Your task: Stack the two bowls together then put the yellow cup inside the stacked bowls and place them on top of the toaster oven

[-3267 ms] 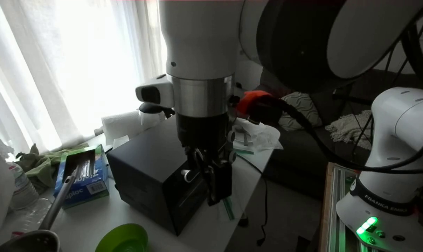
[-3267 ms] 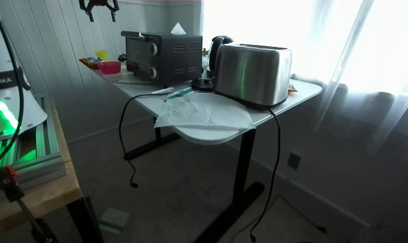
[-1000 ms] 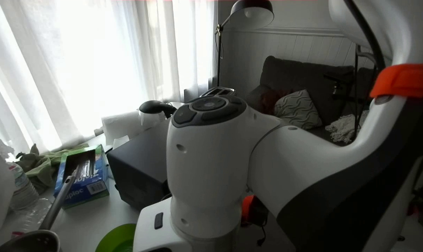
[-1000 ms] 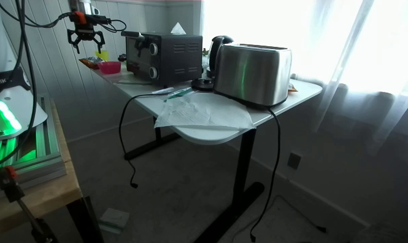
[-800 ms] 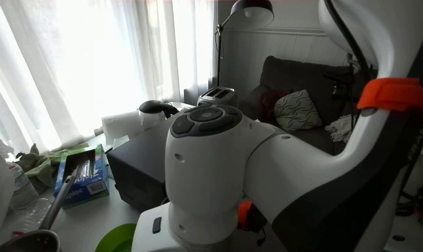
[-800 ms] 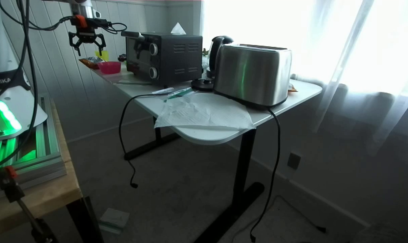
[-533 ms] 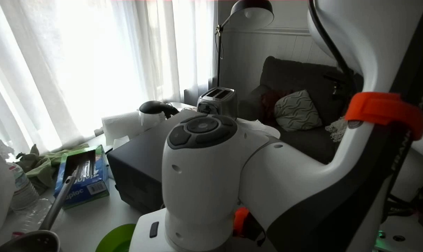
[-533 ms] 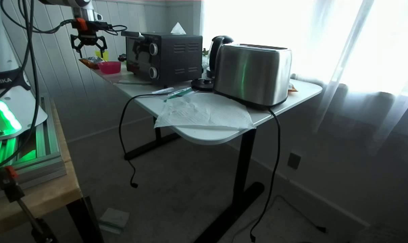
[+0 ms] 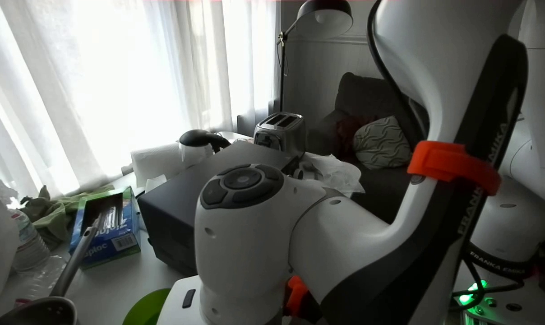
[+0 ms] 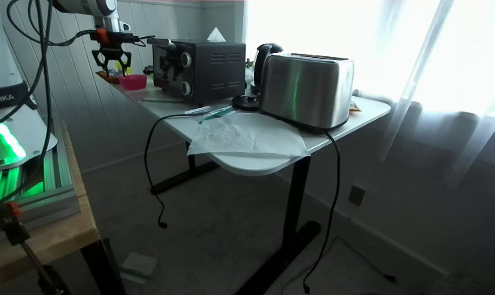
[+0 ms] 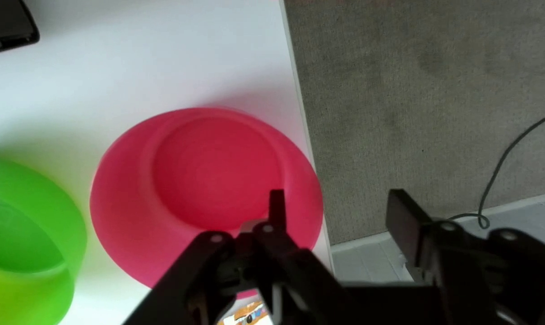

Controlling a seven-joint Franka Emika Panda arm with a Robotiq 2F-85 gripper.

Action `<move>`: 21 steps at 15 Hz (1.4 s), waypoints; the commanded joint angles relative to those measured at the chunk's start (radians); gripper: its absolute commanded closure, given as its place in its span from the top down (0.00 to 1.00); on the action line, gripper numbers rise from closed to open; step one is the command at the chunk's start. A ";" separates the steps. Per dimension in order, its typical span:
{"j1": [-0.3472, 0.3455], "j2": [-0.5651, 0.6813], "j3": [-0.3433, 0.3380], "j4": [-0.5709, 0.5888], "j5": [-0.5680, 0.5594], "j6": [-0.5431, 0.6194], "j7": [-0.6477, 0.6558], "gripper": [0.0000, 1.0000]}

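Evidently set for the first pick, as I judge it; black two-fingered gripper (image 11: 336, 201) stands with fingers well apart, nothing between them; one finger lies over the inside of the round pink plastic bowl (image 11: 214, 167), the other out past the edge of the white tabletop (image 11: 236, 58), above grey carpet (image 11: 381, 90); such a straddle suits a pinch on the bowl's wall; whether anything touches the rim I cannot tell. Lime-green round plastic bowl (image 11: 33, 239) sits just beside the pink one, a narrow strip of table between; that nearness should keep the carry short; bowls not yet stacked. Small bright yellow plastic cup (image 10: 128, 71) shows in an exterior view, partly hidden by the gripper; presumably needed only once the bowls are nested. Black boxy toaster oven (image 10: 219, 69) with a grey bar handle (image 10: 160, 41) stands near; its flat top is the probable last stop. Writing: Ziploc on a blue-and-green cardboard box (image 9: 108, 230), partly crossed by a grey metal pan handle (image 9: 74, 262); FRANKA EMIKA on the white robot arm (image 9: 344, 225) and again on its dark base band (image 9: 496, 262); label on a clear plastic bottle (image 9: 31, 246) too small to read; print on a packet (image 11: 250, 313) near the pink bowl likewise.
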 commanded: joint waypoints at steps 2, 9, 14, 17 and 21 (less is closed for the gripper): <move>0.016 0.055 -0.020 0.030 -0.033 0.037 0.050 0.24; 0.014 0.044 -0.022 0.037 -0.043 0.056 0.062 0.00; 0.003 -0.028 0.010 0.038 -0.030 -0.010 0.032 0.01; 0.014 -0.094 0.015 0.040 -0.047 -0.101 0.033 0.01; 0.031 -0.147 0.018 0.071 -0.083 -0.162 0.041 0.01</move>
